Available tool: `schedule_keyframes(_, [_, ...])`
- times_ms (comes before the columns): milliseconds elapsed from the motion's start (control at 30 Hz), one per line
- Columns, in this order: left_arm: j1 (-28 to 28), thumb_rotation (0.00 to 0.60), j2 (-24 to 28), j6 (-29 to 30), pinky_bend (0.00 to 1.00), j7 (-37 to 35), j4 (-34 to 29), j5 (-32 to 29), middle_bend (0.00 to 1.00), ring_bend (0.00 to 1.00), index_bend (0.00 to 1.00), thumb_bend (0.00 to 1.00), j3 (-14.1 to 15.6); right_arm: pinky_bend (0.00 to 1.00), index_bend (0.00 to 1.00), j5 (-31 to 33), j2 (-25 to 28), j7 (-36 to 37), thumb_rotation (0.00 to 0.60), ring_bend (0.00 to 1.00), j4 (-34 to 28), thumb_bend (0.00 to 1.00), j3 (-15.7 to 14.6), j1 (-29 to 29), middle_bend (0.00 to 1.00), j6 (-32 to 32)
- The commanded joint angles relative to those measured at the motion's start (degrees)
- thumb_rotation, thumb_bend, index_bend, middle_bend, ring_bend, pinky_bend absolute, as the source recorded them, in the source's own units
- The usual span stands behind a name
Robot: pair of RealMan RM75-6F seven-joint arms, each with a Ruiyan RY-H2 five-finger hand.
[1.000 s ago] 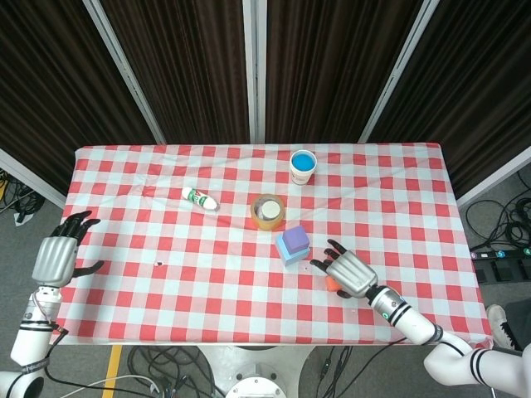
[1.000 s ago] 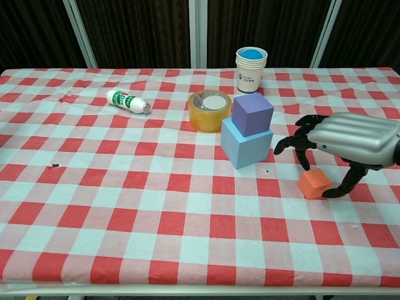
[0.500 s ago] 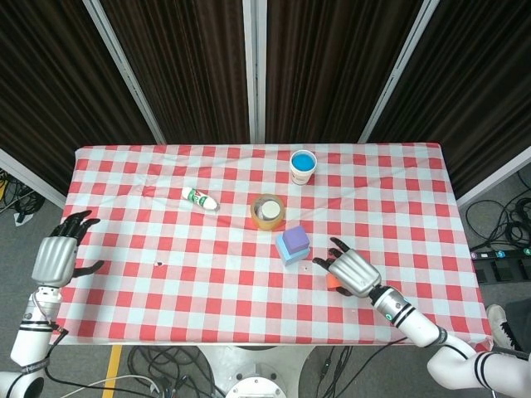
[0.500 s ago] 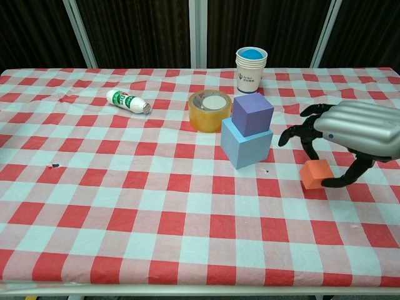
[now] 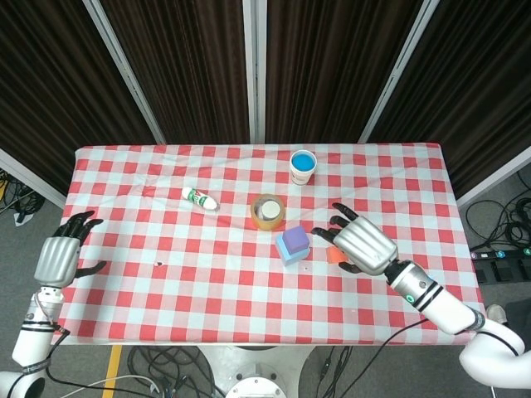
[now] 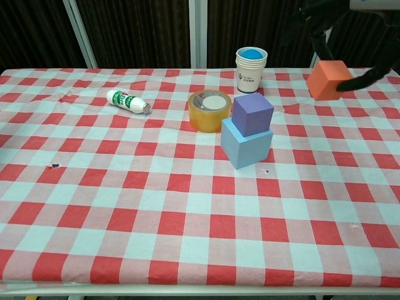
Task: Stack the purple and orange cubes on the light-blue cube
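The purple cube [image 6: 252,113] sits on the light-blue cube [image 6: 246,144] near the table's middle; in the head view the purple cube [image 5: 294,241] tops the light-blue cube [image 5: 285,254]. My right hand [image 5: 361,244] holds the orange cube [image 6: 329,79] lifted well above the cloth, to the right of the stack. In the head view only a sliver of the orange cube [image 5: 333,254] peeks out under the hand. In the chest view just the dark fingers [image 6: 320,39] show at the top edge. My left hand [image 5: 56,257] hangs open off the table's left edge.
A roll of tape [image 6: 209,109] lies just behind the stack. A paper cup with a blue lid [image 6: 251,69] stands further back. A small white bottle [image 6: 127,101] lies at the back left. The red-checked table [image 6: 125,206] reaches to the front edge.
My right hand closed on the orange cube and lifted it off the cloth, rising and moving back and slightly toward the stack. The left hand stayed put.
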Motion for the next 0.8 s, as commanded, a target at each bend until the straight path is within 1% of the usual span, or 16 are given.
schedule_keyframes(33, [0.0, 0.600, 0.0, 0.0, 0.29, 0.1, 0.0, 0.0, 0.24, 0.16, 0.28, 0.11, 0.0, 0.12, 0.23, 4.9, -0.6, 1.6, 0.600, 0.26, 2.9, 0.14, 3.9, 6.8, 0.54, -9.0])
schedule_keyframes(233, [0.0, 0.600, -0.2, -0.5, 0.29, -0.2, 0.7, -0.6, 0.24, 0.16, 0.28, 0.11, -0.1, 0.12, 0.23, 7.1, -7.7, 2.5, 0.600, 0.26, 11.6, 0.14, 5.0, 13.8, 0.54, -17.7])
schedule_keyframes(333, [0.0, 0.600, -0.4, -0.7, 0.29, -0.4, 1.1, -0.9, 0.24, 0.16, 0.28, 0.11, -0.2, 0.13, 0.23, 7.4, -10.7, 3.1, 0.600, 0.26, 14.8, 0.14, 5.2, 16.1, 0.54, -19.8])
schedule_keyframes(533, [0.1, 0.600, -0.5, -0.9, 0.29, -0.8, 1.7, -1.2, 0.24, 0.16, 0.28, 0.11, -0.4, 0.13, 0.23, 7.0, -14.0, 4.6, 0.600, 0.26, 18.4, 0.14, 5.0, 18.2, 0.54, -21.2])
schedule_keyframes(800, [0.0, 0.600, -0.5, -1.1, 0.29, -1.4, 2.0, -1.3, 0.24, 0.16, 0.28, 0.11, -0.4, 0.13, 0.23, 6.5, -14.6, 5.5, 0.600, 0.26, 19.3, 0.14, 3.8, 18.7, 0.54, -21.0])
